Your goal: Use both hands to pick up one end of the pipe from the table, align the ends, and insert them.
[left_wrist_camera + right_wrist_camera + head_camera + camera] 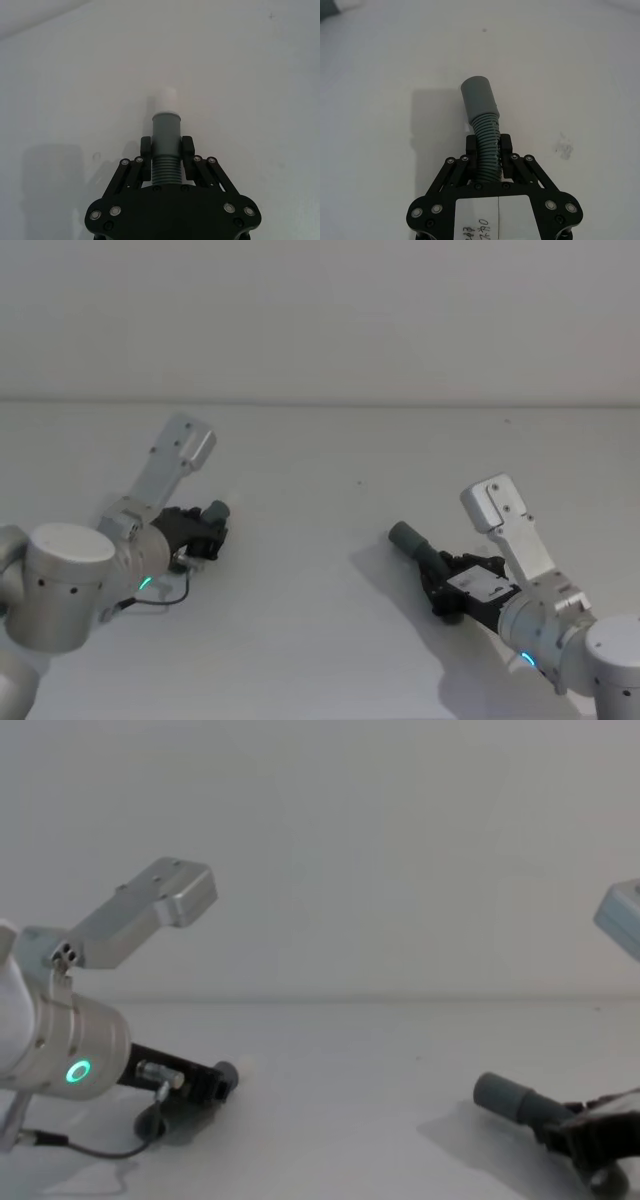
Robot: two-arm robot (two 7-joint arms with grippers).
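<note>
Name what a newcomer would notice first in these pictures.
The left gripper, on the white table's left, is shut on a ribbed grey pipe piece with a white tip. On the right, the right gripper clamps the other piece, its wide grey collar free; the two ends are far apart.

From the head view, the left gripper [205, 532], closed on the left pipe [216, 510], covers all but its far end. The right gripper [489, 146], clamped on the right pipe [479, 96], hides its near end. We cannot read its cut-off label [495, 220], nor identify a dark shape [332, 6] cropped at the edge.
</note>
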